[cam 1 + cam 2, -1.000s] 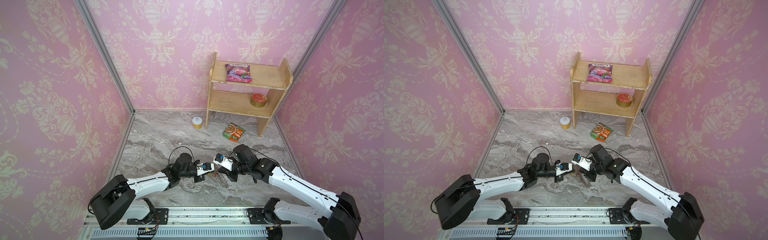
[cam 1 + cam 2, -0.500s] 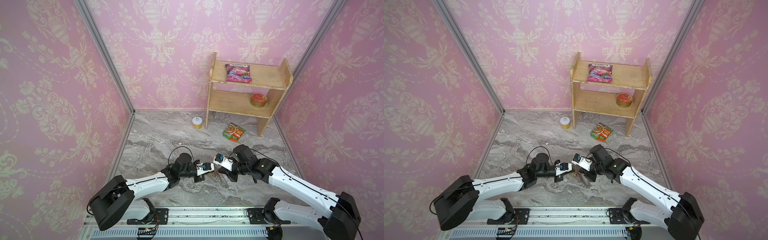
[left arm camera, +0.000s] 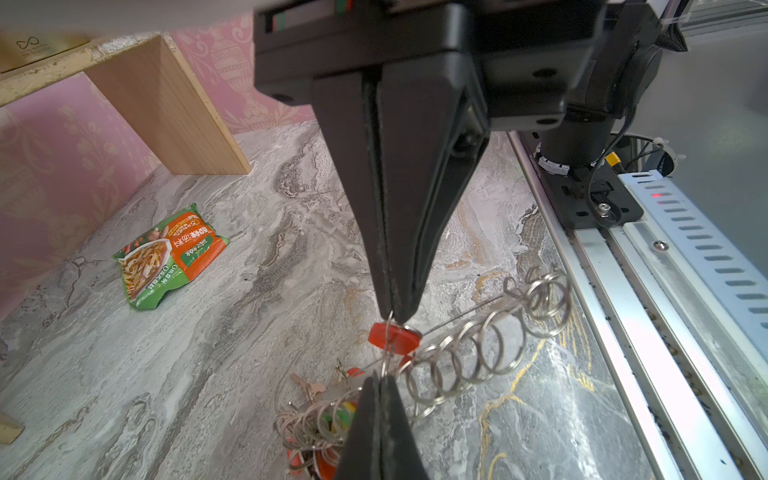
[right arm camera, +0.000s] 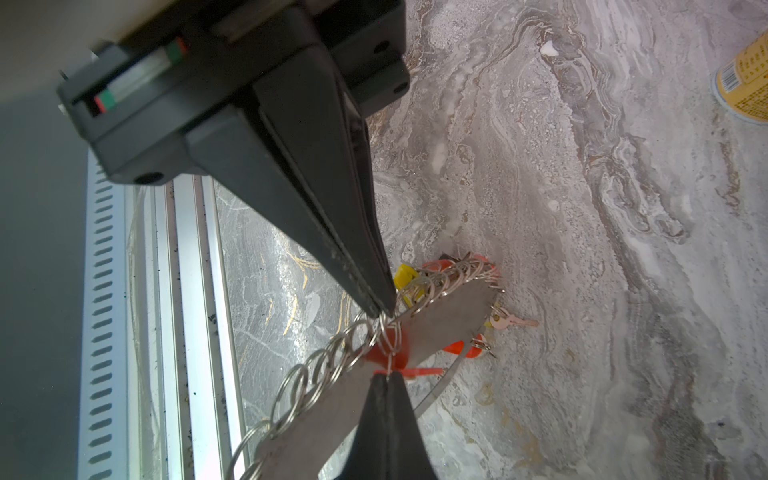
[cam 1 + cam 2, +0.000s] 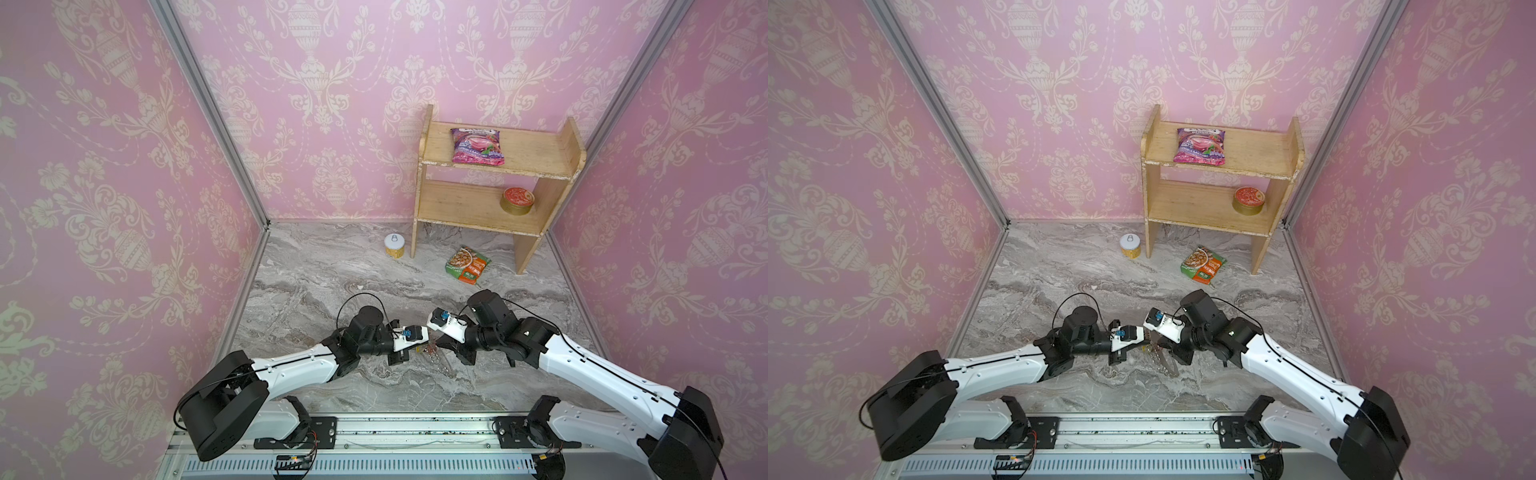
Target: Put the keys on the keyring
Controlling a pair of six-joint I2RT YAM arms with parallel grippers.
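Pink damask walls close round a grey marble worktop (image 5: 316, 266), with a wooden shelf (image 5: 465, 203) at its back. Well in front of the shelf the two arms meet tip to tip. Between them is the keyring (image 4: 440, 320), its grey band and chain of rings trailing away from the shelf, the keys (image 4: 509, 322) bunched on its shelf side. Left fingers (image 3: 374, 424) and right fingers (image 4: 386, 424) are each pressed together on opposite edges of one small ring (image 3: 386, 357), beside a red tag (image 3: 392, 337). This is likely a two-sided pinch to steady the ring, raised off the marble, for threading.
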